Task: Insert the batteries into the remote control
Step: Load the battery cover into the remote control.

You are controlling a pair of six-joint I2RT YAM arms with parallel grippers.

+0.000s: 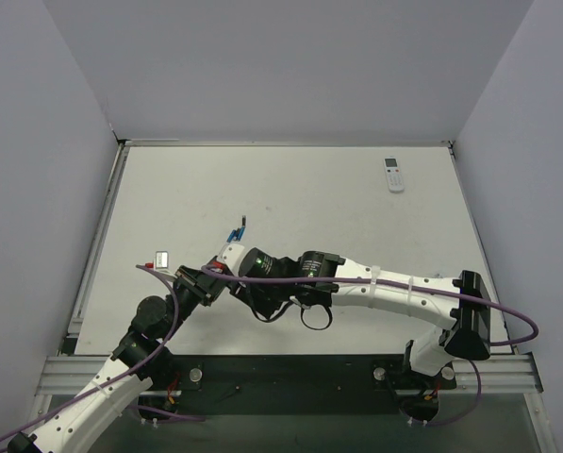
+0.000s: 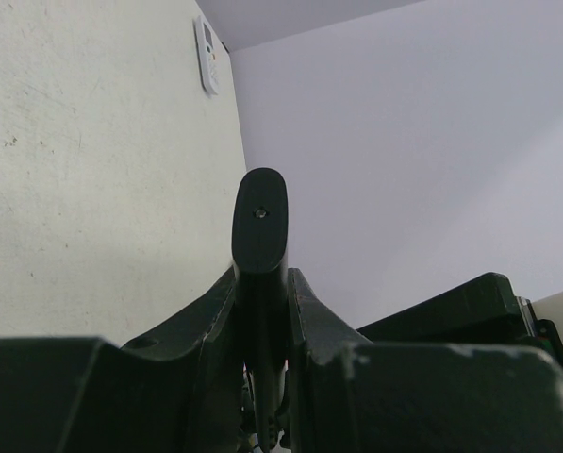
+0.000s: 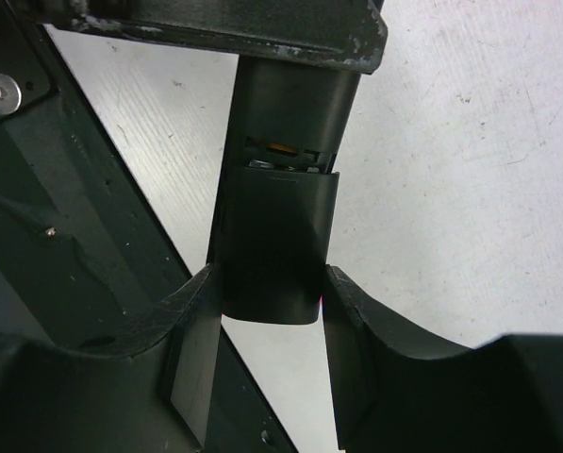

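No legible text, brand, number or sign appears in any view. The white remote (image 1: 394, 174) at the far edge of the worktop (image 1: 290, 189) carries a display and button rows, but its markings are too small to read. The black remote control (image 3: 276, 236) presents plain surfaces with no readable marking.

Black remote control (image 3: 276, 236) is clamped between left gripper (image 2: 260, 283) and right gripper (image 3: 267, 302), with its back cover slid partly off. The gap shows what looks like a metal contact. Blue battery (image 1: 232, 233) and dark battery (image 1: 243, 225) lie side by side on the table (image 1: 309, 189), just beyond the remote.
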